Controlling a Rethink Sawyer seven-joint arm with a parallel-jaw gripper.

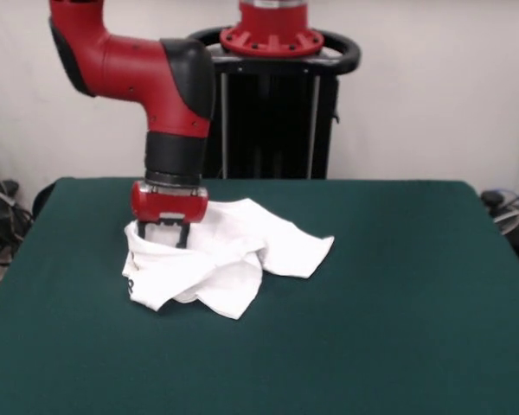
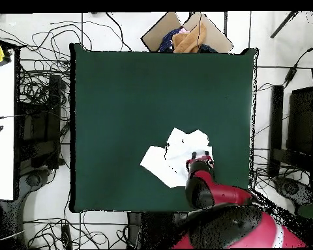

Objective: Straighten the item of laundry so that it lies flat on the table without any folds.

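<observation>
The item of laundry (image 1: 242, 259) is a white T-shirt lying crumpled in folds on the left middle of the dark green table (image 1: 398, 303); a small dark print shows on its lower left fold. One flap spreads out to the right. My gripper (image 1: 163, 238) points down at a slant at the shirt's far left edge, its two fingers apart with cloth bunched up between them. In the overhead view the shirt (image 2: 175, 156) lies near the table's (image 2: 133, 97) lower right, and the gripper (image 2: 199, 158) sits on its right edge.
The robot's black pedestal (image 1: 272, 104) stands behind the table's far edge. In the overhead view a cardboard box with clothes (image 2: 185, 39) sits beyond the table's top edge, and cables (image 2: 35, 84) lie on the floor to the left.
</observation>
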